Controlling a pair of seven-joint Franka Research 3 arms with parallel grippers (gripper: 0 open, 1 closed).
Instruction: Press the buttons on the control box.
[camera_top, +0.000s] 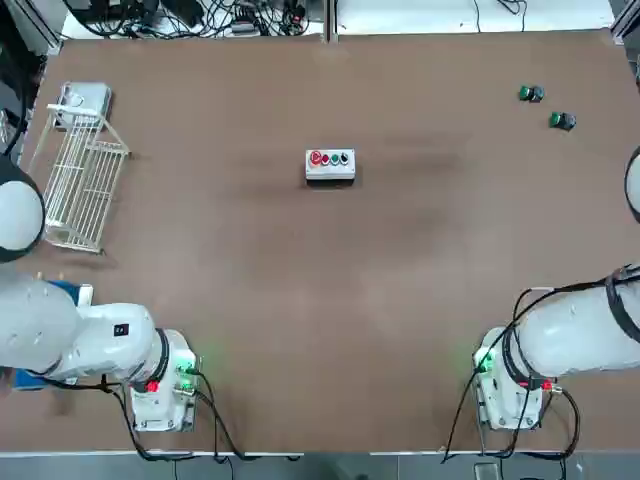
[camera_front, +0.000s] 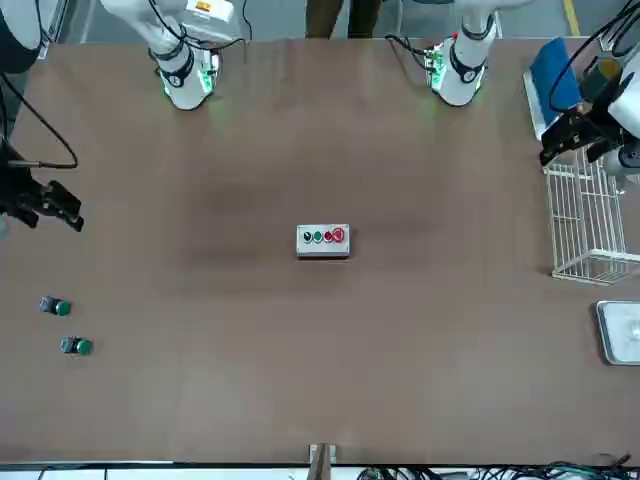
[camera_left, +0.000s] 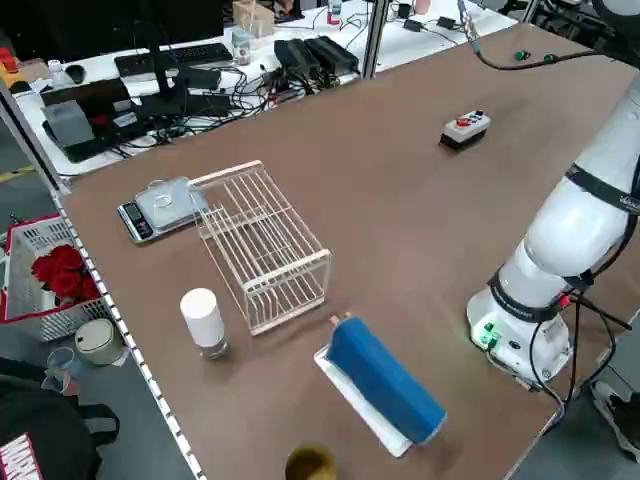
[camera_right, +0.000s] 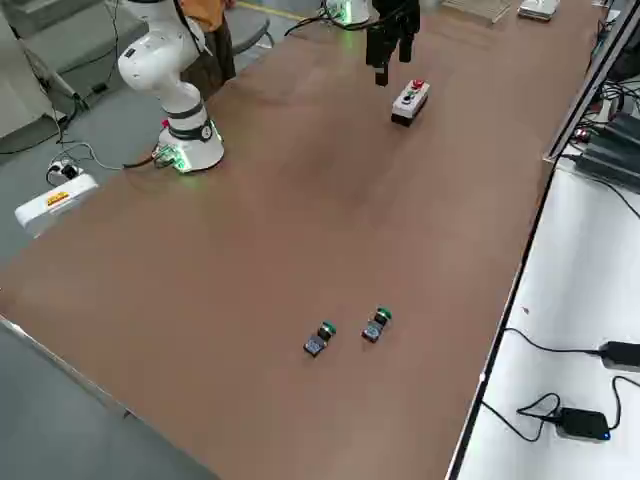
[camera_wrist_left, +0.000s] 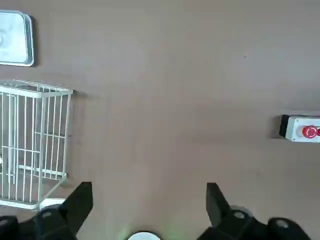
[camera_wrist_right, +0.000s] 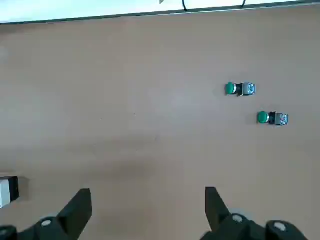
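The small light-grey control box (camera_top: 330, 165) sits mid-table toward the far side, untouched, with its row of buttons (camera_top: 331, 158) on top; the larger red button (camera_front: 337, 236) is at one end. Neither gripper is near it. My left gripper (camera_wrist_left: 147, 200) hangs open and empty over the table's left side by the wire rack, and its wrist view catches the control box (camera_wrist_left: 300, 128) far off. My right gripper (camera_wrist_right: 147, 205) hangs open and empty over the right side; only a corner of the control box (camera_wrist_right: 7, 190) shows in its view.
A white wire rack (camera_top: 80, 180) and a small scale (camera_top: 84, 98) stand at the far left. Two loose green-capped pieces (camera_top: 530, 94) (camera_top: 562, 121) lie at the far right. A blue object (camera_left: 385, 380) and a white cylinder (camera_left: 203, 320) sit near the left arm's base.
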